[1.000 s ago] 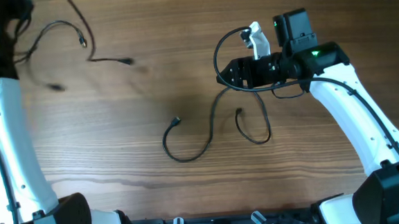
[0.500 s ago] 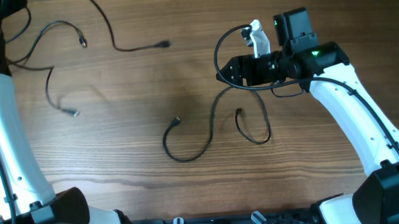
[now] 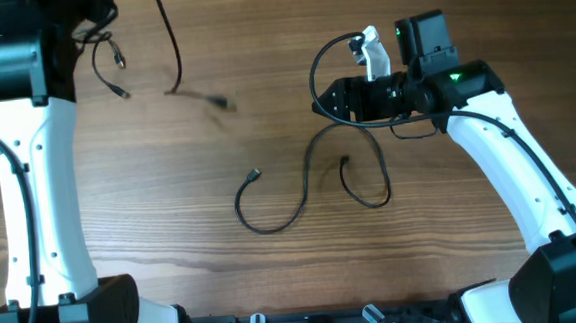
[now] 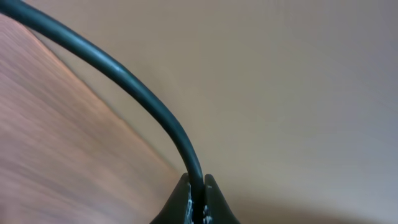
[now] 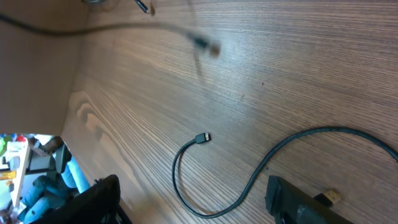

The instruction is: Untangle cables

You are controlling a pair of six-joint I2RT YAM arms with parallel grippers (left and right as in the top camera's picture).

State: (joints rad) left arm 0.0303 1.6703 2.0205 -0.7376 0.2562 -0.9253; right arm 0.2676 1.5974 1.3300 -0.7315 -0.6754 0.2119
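The left gripper is clamped on a black cable arcing up and left from its tips (blurred strands dangle nearby), while loose cables sprawl left-to-right across the surface by the right gripper, whose fingers are apart.

Overhead: looks straight down on the wooden table from well above, taking in the left arm, the right arm and the whole spread of cords.

Right wrist: sits low and near the tabletop; faces obliquely across the wood, own dark fingers at the lower edge; shares with the overhead the looped cable and the blurred strand farther off.

Left wrist: sits very close on one black cord pinched between its fingertips; faces up and off the table edge, perhaps at a plain wall; shares with the other views little beyond a strip of wood.
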